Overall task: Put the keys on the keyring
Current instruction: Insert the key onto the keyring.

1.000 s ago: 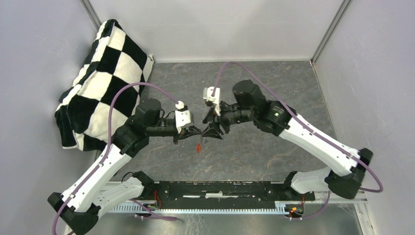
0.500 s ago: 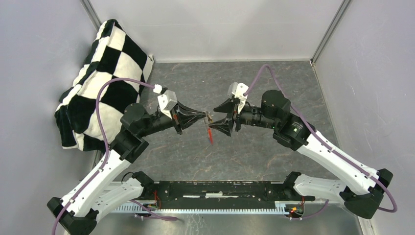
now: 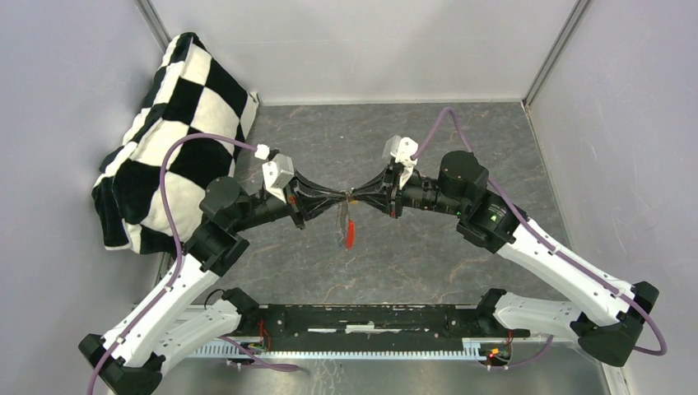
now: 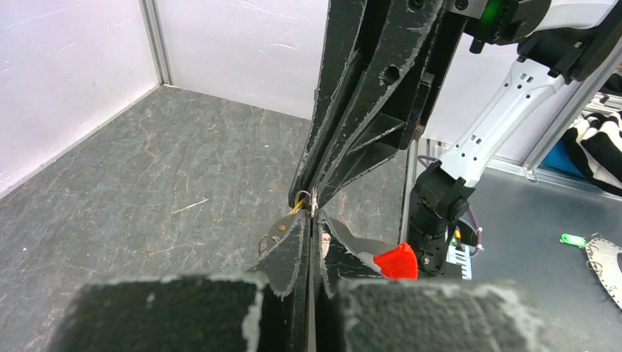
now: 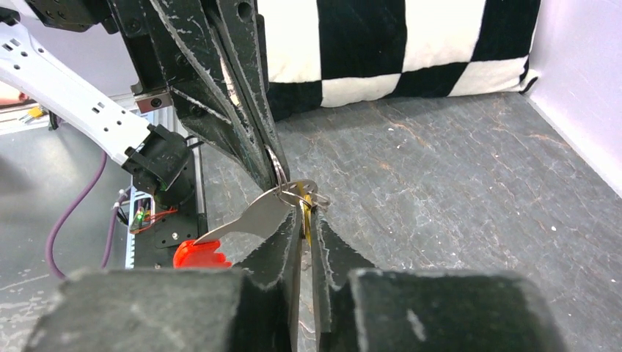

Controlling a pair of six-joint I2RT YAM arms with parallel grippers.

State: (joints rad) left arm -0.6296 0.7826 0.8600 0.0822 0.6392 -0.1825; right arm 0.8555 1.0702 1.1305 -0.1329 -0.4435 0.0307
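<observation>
Over the table (image 3: 461,140) centre, both jaws meet tip to tip. Left jaws clamped on the keyring (image 3: 350,234), red part hanging. Right jaws pinch what looks like the yellow key (image 5: 304,220). I'd lock left, feed right slowly along the coil.

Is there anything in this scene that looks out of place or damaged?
A checkered cushion slumps against the left wall beside the table, unrelated to the task. The right gripper has fingers with chipped, whitish edges.

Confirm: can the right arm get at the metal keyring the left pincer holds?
Likely yes: the right pincer meets the left pincer tip to tip at the metal keyring, mid-air.
</observation>
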